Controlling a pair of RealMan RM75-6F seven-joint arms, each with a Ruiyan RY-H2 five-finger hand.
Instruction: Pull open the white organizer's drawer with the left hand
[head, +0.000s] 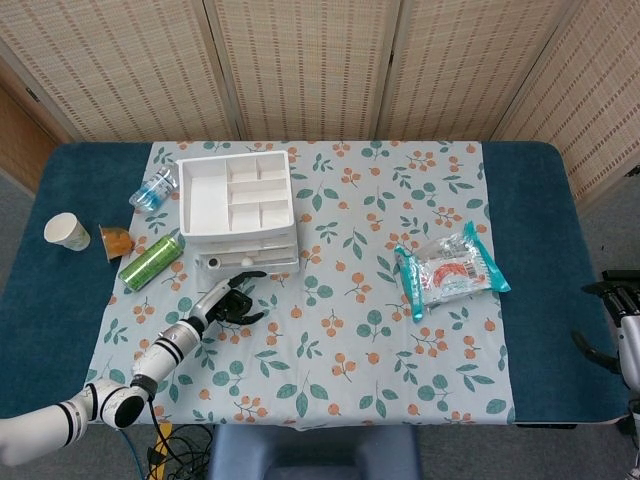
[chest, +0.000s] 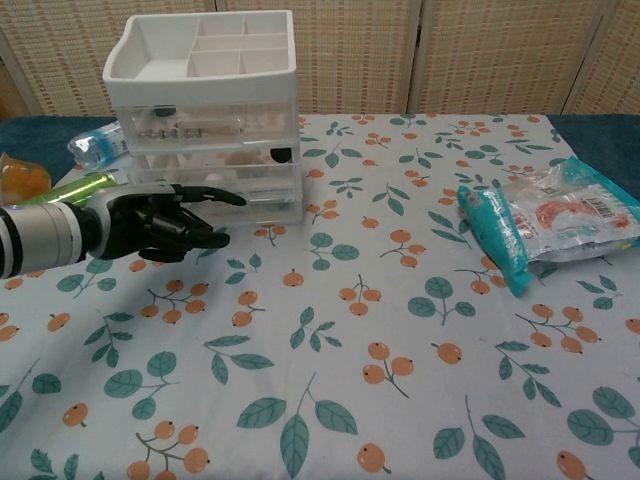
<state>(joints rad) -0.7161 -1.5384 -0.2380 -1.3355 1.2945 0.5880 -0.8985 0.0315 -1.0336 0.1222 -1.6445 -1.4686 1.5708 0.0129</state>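
Plainly the pull is under way but not finished: the organizer (head: 237, 208) stands on the flowered cloth toward the far left of the counter (head: 540, 300), and in the head view its bottom drawer (head: 248, 263) shows as a narrow strip sticking out past the front of the tray on top, so it looks partly drawn. From the chest view the lower fronts are clear plastic, and I cannot tell how far the drawer has come out, since the front faces the camera nearly square. The left hand (chest: 160, 222) is low in front of that drawer with its fingers (chest: 210, 195) curled and reaching forward, the upper ones up against the drawer front; whether they hook a lip or only touch it is hidden by the hand itself, so I cannot say if it has a real hold. My judgement is that what is left is to draw the drawer further toward the robot until it is clearly open, then let go. The right hand (head: 618, 305) shows only at the right edge of the head view, well apart from everything, and its fingers are too small to read. A green can (head: 151, 261) lies just left of the organizer, near the arm's path.
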